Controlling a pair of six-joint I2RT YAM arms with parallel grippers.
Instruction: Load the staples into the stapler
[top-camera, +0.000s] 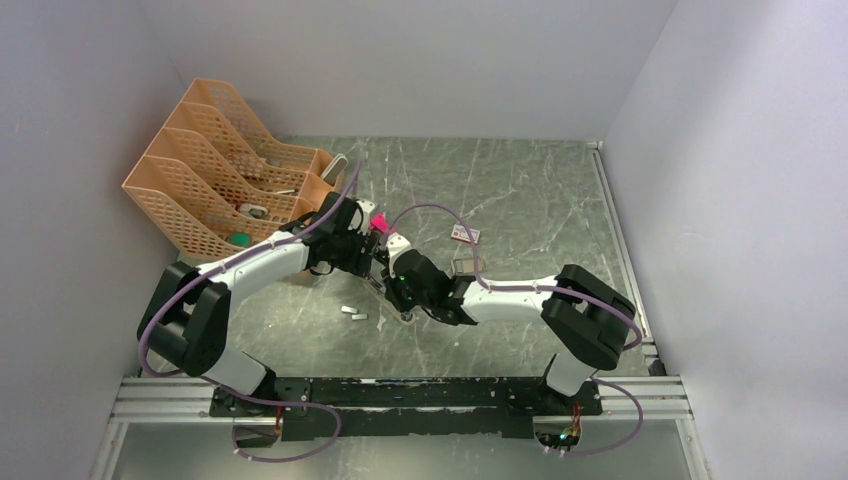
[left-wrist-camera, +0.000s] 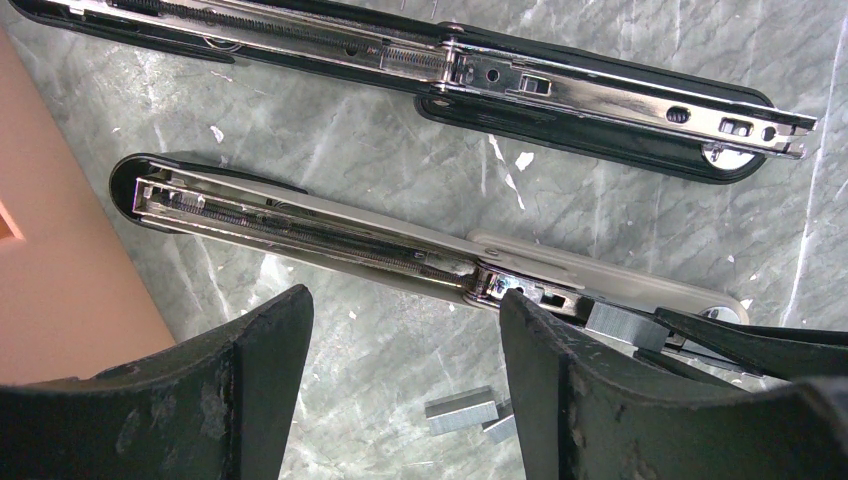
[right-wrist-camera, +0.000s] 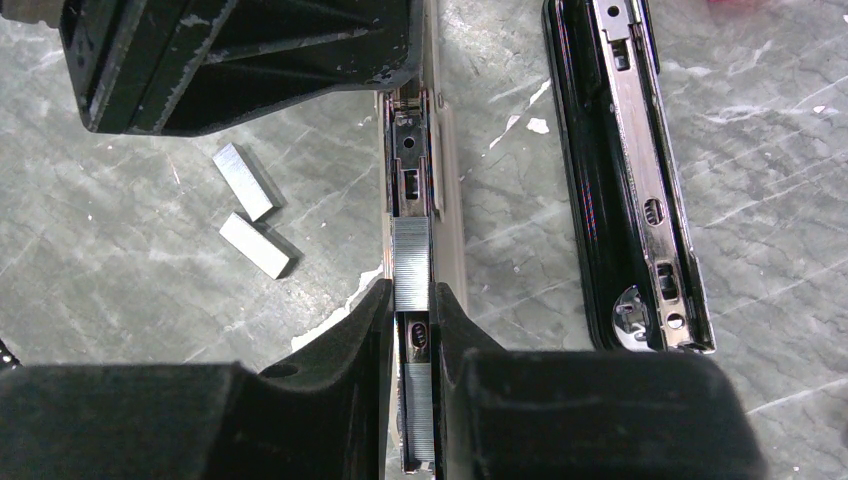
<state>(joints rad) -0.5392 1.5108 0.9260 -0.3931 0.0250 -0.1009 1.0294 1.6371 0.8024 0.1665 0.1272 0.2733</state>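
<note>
Right gripper (right-wrist-camera: 410, 305) pinches staples (right-wrist-camera: 411, 262) over stapler (right-wrist-camera: 412, 165); left gripper (left-wrist-camera: 402, 310) gapes at 12 o'clock; keep staples parallel, lower flat.

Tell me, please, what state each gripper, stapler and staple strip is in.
nearer stapler: hinged open flat
far stapler: hinged open flat
staple strip: gripped, lined up over the nearer stapler's rail
right gripper: shut on the staple strip
left gripper: open, empty
loose staples: lying on the table
</note>
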